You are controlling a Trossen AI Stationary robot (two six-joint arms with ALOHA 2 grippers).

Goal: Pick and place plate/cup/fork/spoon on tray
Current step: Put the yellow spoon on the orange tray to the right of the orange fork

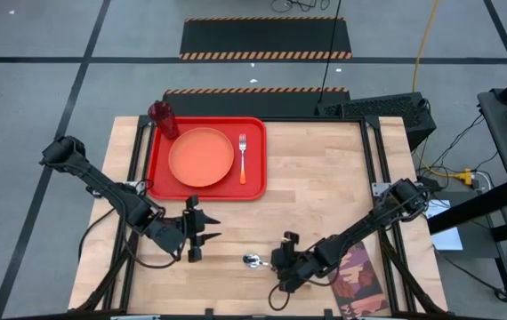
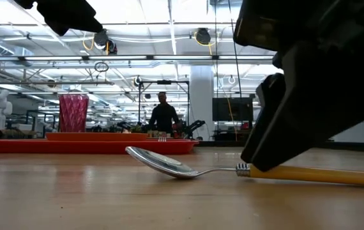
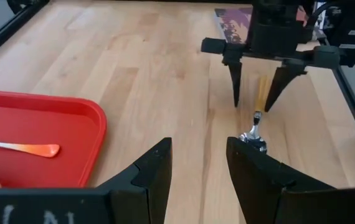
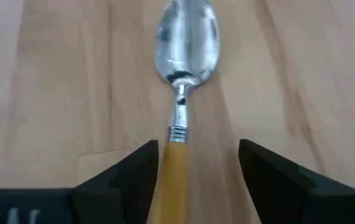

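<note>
1. Orange-handled spoon [image 4: 179, 93] lay on the tabletop [image 1: 325, 196] near its front edge.
2. Right gripper [image 4: 196, 180] straddled the handle, fingers open, gripping nothing.
3. Left gripper [image 1: 207, 229] hovered beside it, fingers open and empty.
4. Plate [image 1: 202, 156], fork [image 1: 243, 156] and cup [image 1: 163, 118] sat on the tray [image 1: 160, 182].

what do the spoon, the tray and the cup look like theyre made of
Spoon: the bowl looks like polished metal, silver and mirror-bright; the yellow-orange handle looks like plastic, though its look leaves that open.
Tray: probably moulded plastic, uniform bright red with rounded corners and a raised rim.
Cup: likely translucent plastic, since light passes through its dark red faceted wall; tinted glass cannot be ruled out.
</note>
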